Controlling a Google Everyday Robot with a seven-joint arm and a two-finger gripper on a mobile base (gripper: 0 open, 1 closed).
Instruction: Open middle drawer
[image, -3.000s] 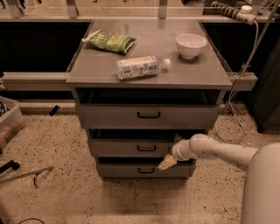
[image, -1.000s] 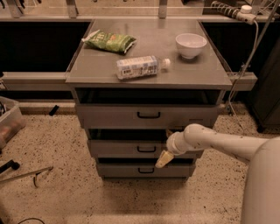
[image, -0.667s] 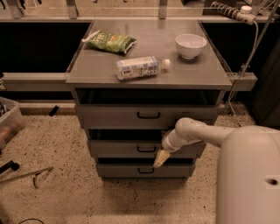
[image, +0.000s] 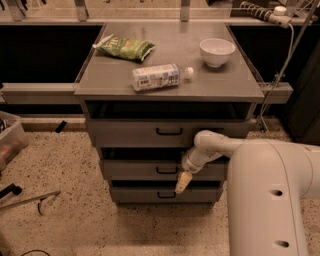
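Observation:
The grey cabinet has three drawers stacked under its top. The middle drawer (image: 135, 170) has a flat grey front and a small black loop handle (image: 166, 171). It looks pushed in, or nearly so. My gripper (image: 183, 183) hangs from the white arm (image: 220, 145) just right of that handle and slightly below it, in front of the gap between the middle and lowest drawers. Its cream-coloured tip points down and left.
On the cabinet top (image: 225, 80) lie a green snack bag (image: 125, 48), a plastic bottle on its side (image: 157, 76) and a white bowl (image: 216, 51). A plastic bin (image: 9, 140) and loose tools (image: 30, 200) are on the speckled floor at left. The robot's white body (image: 270, 200) fills the lower right.
The gripper has shifted only slightly left, staying just right of the middle drawer's handle and slightly below it. The drawers have not visibly moved.

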